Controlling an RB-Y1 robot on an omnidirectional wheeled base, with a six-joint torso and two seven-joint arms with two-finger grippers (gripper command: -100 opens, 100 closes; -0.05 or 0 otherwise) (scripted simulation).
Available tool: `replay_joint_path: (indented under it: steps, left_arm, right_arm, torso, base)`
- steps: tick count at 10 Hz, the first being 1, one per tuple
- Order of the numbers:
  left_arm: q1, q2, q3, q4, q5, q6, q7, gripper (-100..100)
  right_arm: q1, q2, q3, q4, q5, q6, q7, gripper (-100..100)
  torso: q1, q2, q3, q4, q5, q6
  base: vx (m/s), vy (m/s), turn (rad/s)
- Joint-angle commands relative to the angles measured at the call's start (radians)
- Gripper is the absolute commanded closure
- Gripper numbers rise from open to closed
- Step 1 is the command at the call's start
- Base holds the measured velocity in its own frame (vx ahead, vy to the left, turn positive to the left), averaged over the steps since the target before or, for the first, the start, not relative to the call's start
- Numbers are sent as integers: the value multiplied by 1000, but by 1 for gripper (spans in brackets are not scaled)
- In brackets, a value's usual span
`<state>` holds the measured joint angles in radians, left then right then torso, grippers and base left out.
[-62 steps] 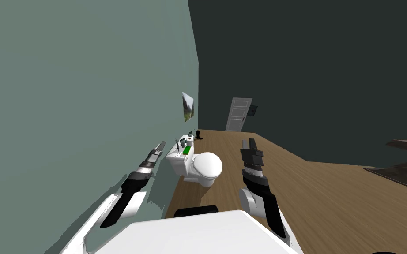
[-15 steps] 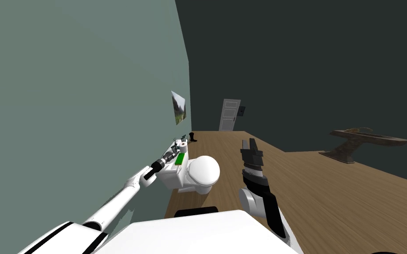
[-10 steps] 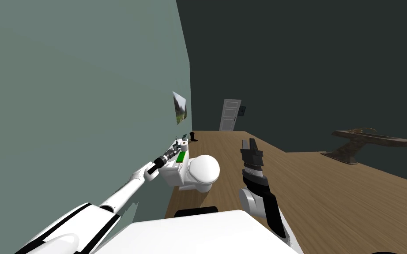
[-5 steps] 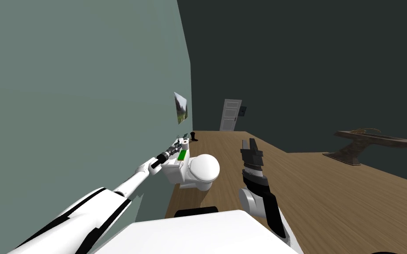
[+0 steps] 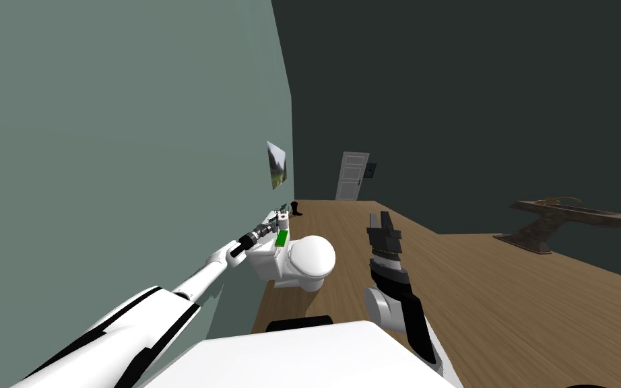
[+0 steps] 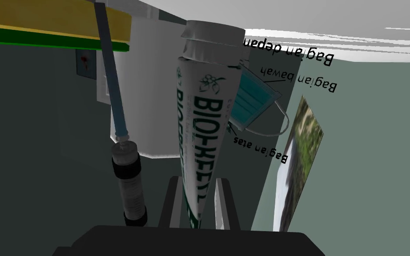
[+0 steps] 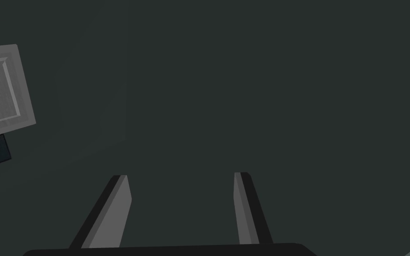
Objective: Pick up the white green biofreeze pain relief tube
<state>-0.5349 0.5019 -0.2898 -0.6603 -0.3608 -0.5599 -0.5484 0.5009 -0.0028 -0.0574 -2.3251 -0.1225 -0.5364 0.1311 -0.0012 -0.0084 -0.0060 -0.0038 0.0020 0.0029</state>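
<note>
Our left gripper [image 6: 195, 181] is out over the white toilet tank [image 5: 260, 256] by the grey-green wall [image 5: 134, 135], fingers pinching the narrow end of the white-green Biofreeze tube [image 6: 202, 111]; its cap is at the far end. Screwdriver-like tool [image 6: 127, 178] just beside the tube. Toilet bowl [image 5: 312, 256] next. Our right gripper [image 5: 379, 217] is raised over the wood floor [image 5: 504, 303], fingers spread apart.

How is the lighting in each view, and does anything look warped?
Head view: evenly lit, the wide lens splays the green-grey wall. Left wrist view: dim, the tube in the left hand shaded. Right wrist view: darkest, the open right hand dull grey.
</note>
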Motion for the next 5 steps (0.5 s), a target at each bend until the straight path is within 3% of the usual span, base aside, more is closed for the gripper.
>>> replay_joint_path:
  steps: [1, 2, 3, 5]
  left_arm:
    - [0, 0, 0, 0, 0, 0, 0, 100]
    - [0, 0, 0, 0, 0, 0, 0, 0]
    - [50, 4, 21, -50, -20, 12, 14, 100]
    - [71, 4, 21, -74, -20, 12, 14, 100]
  right_arm:
    - [0, 0, 0, 0, 0, 0, 0, 0]
    - [0, 0, 0, 0, 0, 0, 0, 0]
    - [0, 0, 0, 0, 0, 0, 0, 0]
    - [0, 0, 0, 0, 0, 0, 0, 0]
  torso:
    - [0, 0, 0, 0, 0, 0]
    - [0, 0, 0, 0, 0, 0]
    - [0, 0, 0, 0, 0, 0]
    - [1, -5, -4, -4, 2, 0]
  base:
    - [0, 0, 0]
    - [0, 0, 0]
    - [58, -1, -63]
    - [53, 2, -17]
